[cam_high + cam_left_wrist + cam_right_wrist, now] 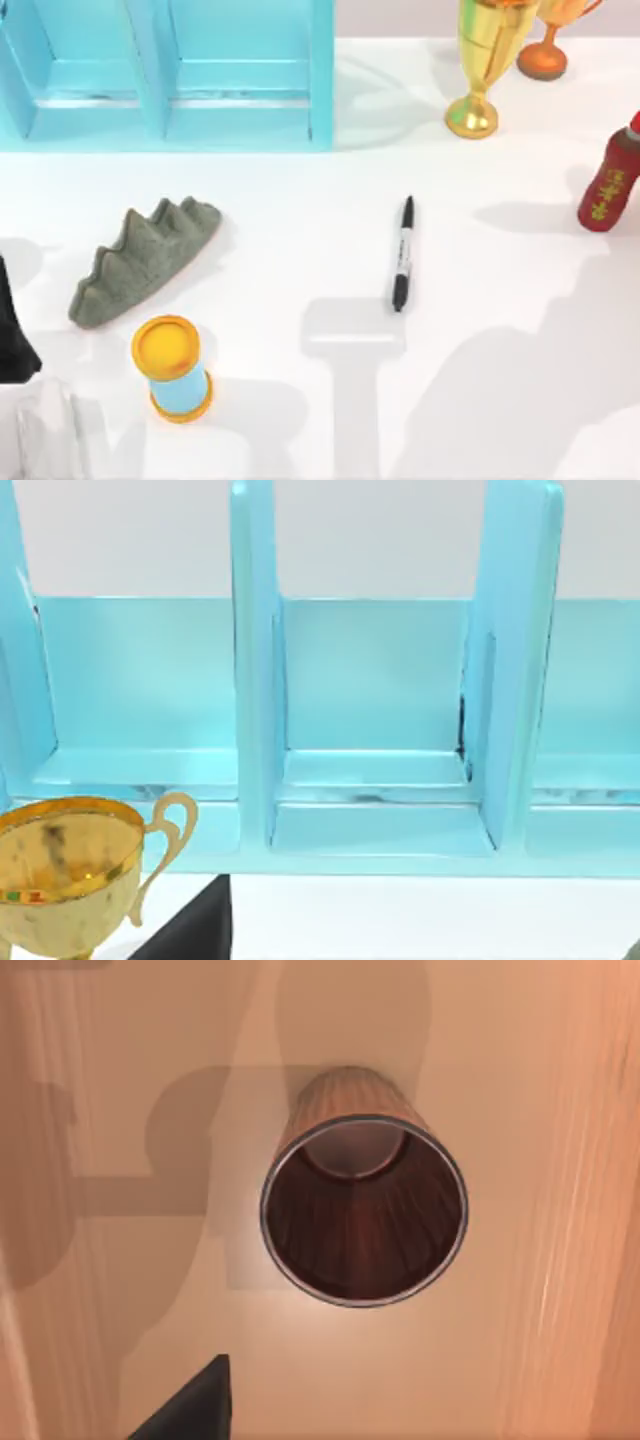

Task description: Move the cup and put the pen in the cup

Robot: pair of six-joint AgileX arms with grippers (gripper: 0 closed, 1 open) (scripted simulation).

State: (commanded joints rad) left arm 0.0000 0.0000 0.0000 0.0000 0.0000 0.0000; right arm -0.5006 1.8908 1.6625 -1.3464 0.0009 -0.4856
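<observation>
The pen point(402, 253), slim and black with a pale label band, lies flat on the white table right of centre, running roughly front to back. The right wrist view looks down into the cup point(362, 1210), a copper-brown ribbed tumbler with a dark inside, standing upright. A dark part of my right gripper point(195, 1408) shows beside the cup, apart from it. My left arm point(12, 335) sits at the table's left edge. A dark part of my left gripper point(195, 930) shows in the left wrist view, which faces the blue shelf.
A blue shelf unit point(170, 70) fills the back left. A gold trophy point(480, 60), an orange trophy point(547, 45) and a red bottle point(610, 185) stand at the back right. A grey ridged lump point(140, 260) and a blue cylinder with yellow ends point(172, 368) sit front left.
</observation>
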